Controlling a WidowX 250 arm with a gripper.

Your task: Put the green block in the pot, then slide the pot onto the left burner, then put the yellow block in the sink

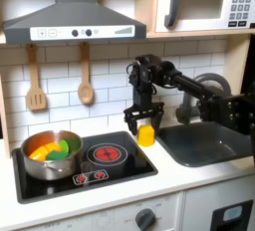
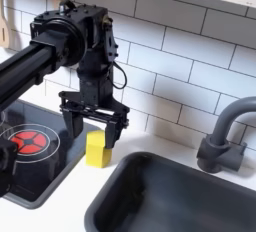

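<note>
Gripper (image 2: 95,128) fingers spread apart, straddling the top of the yellow block (image 2: 97,150) without closing on it; the block stands on the counter directly beneath. Sink (image 2: 160,191) lies toward the second exterior view's right, faucet (image 2: 222,136) behind it. Farther toward the first exterior view's left, the pot (image 1: 50,155) sits on the cooktop (image 1: 120,180).

Pot (image 1: 50,155): shiny polished steel. Cooktop (image 1: 136,166) beside pot: glossy black. Yellow block (image 2: 97,149): smooth matt plastic look. Sink (image 2: 160,191): dark grey, faint sheen. Gripper (image 2: 92,128): matt black plastic. Spoons (image 1: 86,86) above cooktop: wood.
</note>
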